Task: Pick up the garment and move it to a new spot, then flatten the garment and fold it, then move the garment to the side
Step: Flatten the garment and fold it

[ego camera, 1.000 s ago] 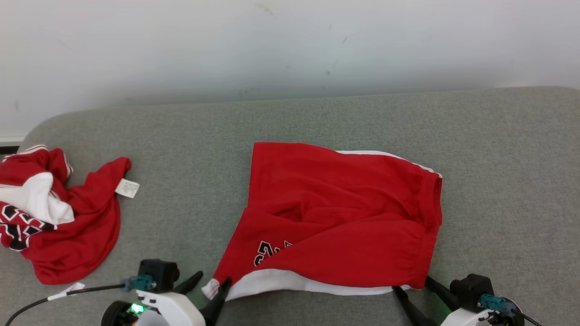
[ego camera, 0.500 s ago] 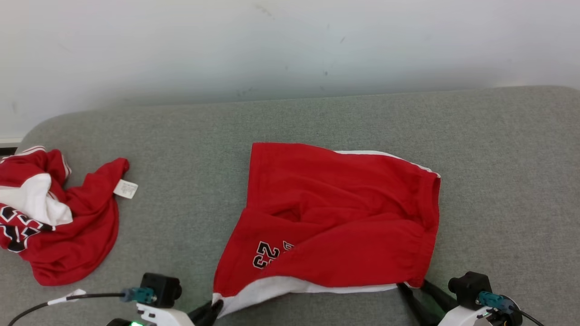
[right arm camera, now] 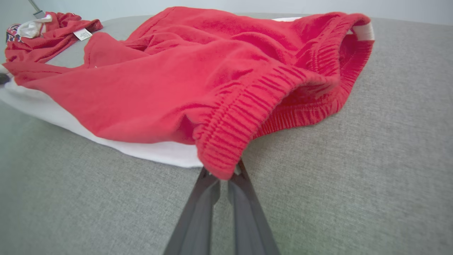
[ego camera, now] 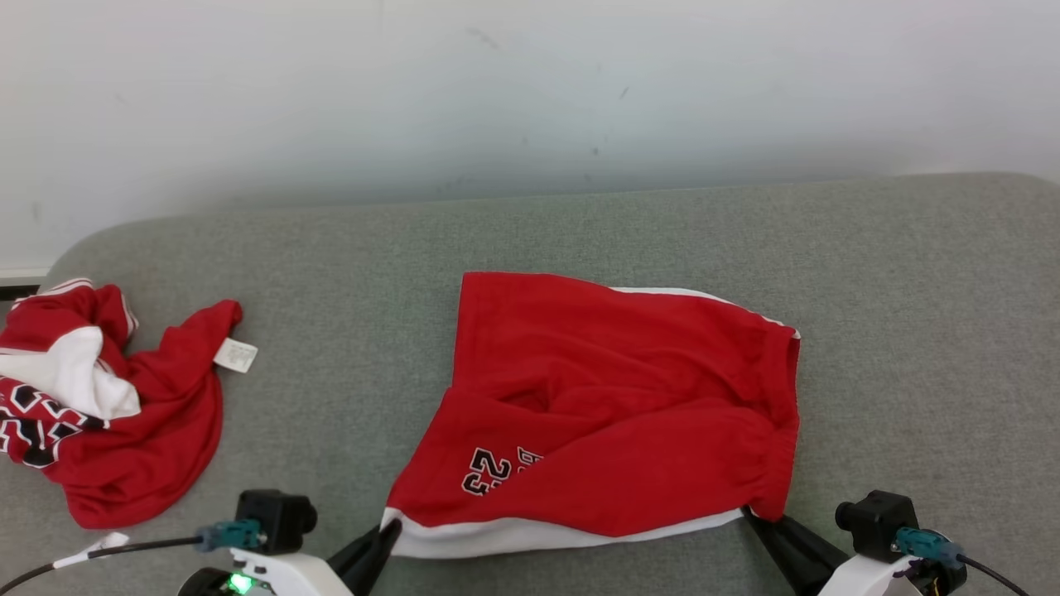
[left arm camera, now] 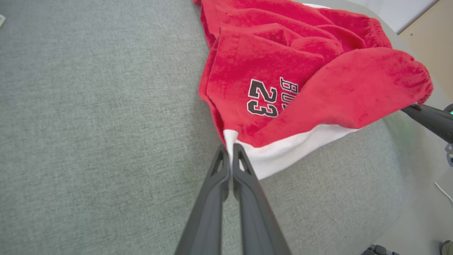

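Left tool [ego camera: 388,530], right tool [ego camera: 752,516] — one garment [ego camera: 629,414] pinched

1. Light is bright, soft and even across the grey surface [ego camera: 331,273], with no glare.
2. The far wall [ego camera: 530,83] looks pale and slightly washed out, with a dim band along its base.
3. A soft shadow lies under the raised near edge of the red shorts [ego camera: 613,397].
4. Both wrist views bend toward their edges; in the right one, the right gripper [right arm camera: 223,179] blurs close to the lens.
5. A green lamp [ego camera: 240,582] glows at the near left.
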